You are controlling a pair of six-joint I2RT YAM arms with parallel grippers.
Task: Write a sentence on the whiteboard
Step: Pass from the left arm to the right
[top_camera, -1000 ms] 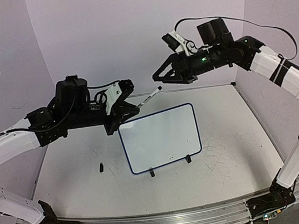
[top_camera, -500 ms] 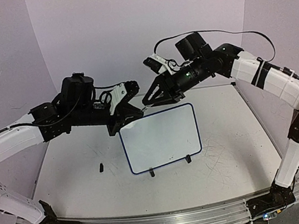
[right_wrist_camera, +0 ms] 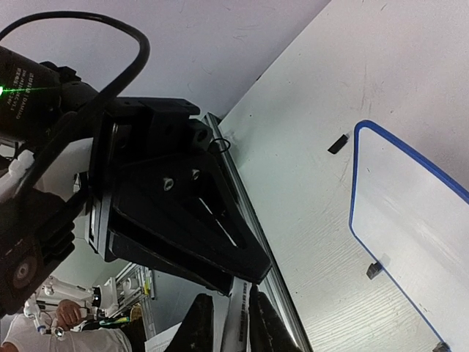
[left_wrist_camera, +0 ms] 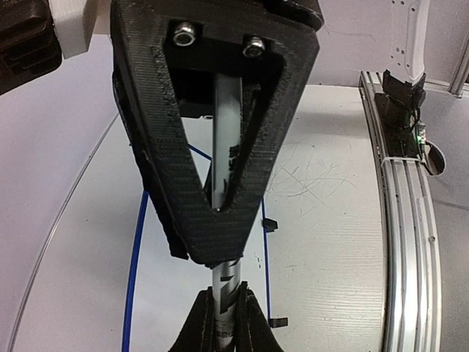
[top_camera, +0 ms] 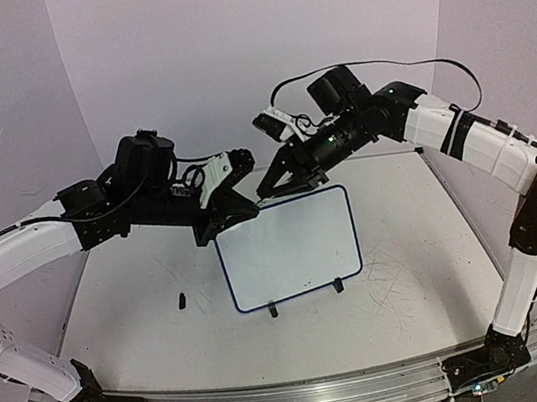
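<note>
2 sets of jaws meet on 1 marker, in the air near the far-left corner of the whiteboard. Left jaws clamped on the barrel; right jaws pinched on its free end. Whiteboard sits on the counter, blank: no sentence on it yet. Judgement: hand-over. Right grip should seat square and firm before left lets go, else the marker tilts or drops.
</note>
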